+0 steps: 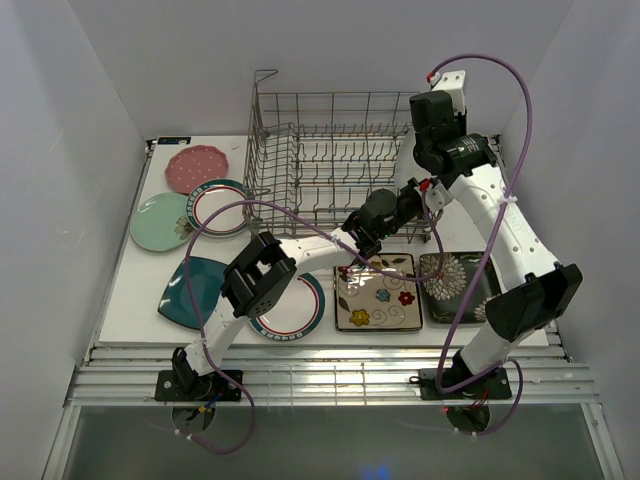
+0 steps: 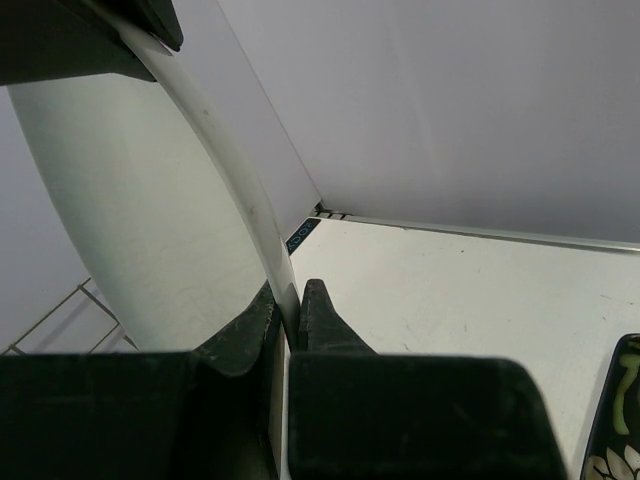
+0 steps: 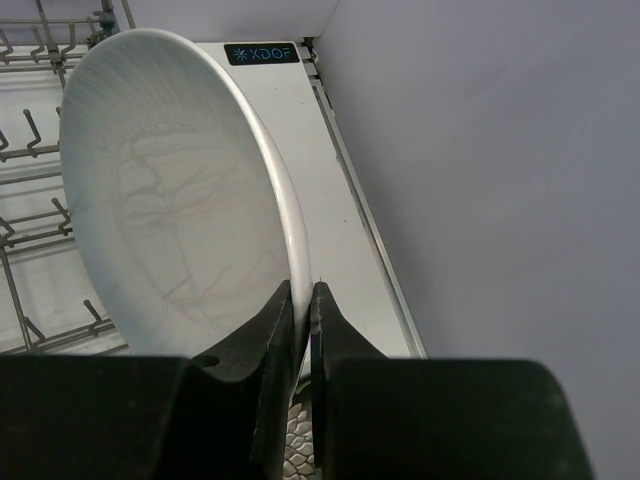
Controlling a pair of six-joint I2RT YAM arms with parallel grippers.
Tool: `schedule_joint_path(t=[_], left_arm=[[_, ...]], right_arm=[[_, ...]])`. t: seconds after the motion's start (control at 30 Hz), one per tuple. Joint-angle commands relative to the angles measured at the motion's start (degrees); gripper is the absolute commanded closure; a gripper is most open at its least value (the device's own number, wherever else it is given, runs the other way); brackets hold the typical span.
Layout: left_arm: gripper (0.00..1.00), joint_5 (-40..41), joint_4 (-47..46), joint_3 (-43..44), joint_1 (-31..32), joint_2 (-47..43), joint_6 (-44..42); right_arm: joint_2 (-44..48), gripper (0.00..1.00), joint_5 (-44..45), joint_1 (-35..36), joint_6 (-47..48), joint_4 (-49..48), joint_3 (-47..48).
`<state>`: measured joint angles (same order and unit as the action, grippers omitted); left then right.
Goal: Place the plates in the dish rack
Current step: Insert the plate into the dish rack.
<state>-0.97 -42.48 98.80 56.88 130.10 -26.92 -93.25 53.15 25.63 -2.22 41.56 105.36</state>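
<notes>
Black fingers of right gripper (image 3: 302, 310), shut narrow on rim of white oval ceramic plate (image 3: 170, 190); left gripper (image 2: 288, 312) likewise clamped on that rim. Held upright at right end of grey wire dish rack (image 1: 330, 130). Below, flat and near: cream floral square plate (image 1: 378, 292), dark floral square plate (image 1: 455, 285).

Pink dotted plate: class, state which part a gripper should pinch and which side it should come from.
Pinch its raised rim at the far-left edge, coming down from above, one finger inside. The pink dotted plate lies flat on the table, so only the rim offers a hold; that edge looks clearest of the dish rack and the rimmed round plate.
</notes>
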Motion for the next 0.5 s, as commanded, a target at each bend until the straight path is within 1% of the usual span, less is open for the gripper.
schedule_joint_path(t=[0.0,0.1,0.2,0.23,0.33,0.47], left_arm=[[1.0,-9.22,-0.94,-1.25,4.2,-2.75,-4.82],[1.0,-8.34,-0.85,-1.51,4.2,-3.19,-3.06],[1.0,-7.91,-0.5,-1.86,4.2,-4.07,-1.65],[1.0,-7.73,-0.33,-1.95,4.2,-4.42,-1.47],[1.0,-7.03,-0.06,-2.47,4.2,-5.38,-1.73],[1.0,-7.02,0.11,-4.31,4.2,-7.14,-0.95]], right_arm=[[-2.28,0.92,-9.99,0.39,4.06,-9.22,5.11],[-4.03,0.92,-11.65,0.48,4.5,-7.73,7.39],[-6.93,0.92,-12.62,0.56,4.5,-4.48,12.4],[-7.81,0.92,-12.71,0.56,4.68,-2.3,15.98],[-11.33,0.92,-12.36,0.91,5.03,1.32,22.4],[-12.65,0.92,-12.71,1.09,5.56,2.12,24.45]])
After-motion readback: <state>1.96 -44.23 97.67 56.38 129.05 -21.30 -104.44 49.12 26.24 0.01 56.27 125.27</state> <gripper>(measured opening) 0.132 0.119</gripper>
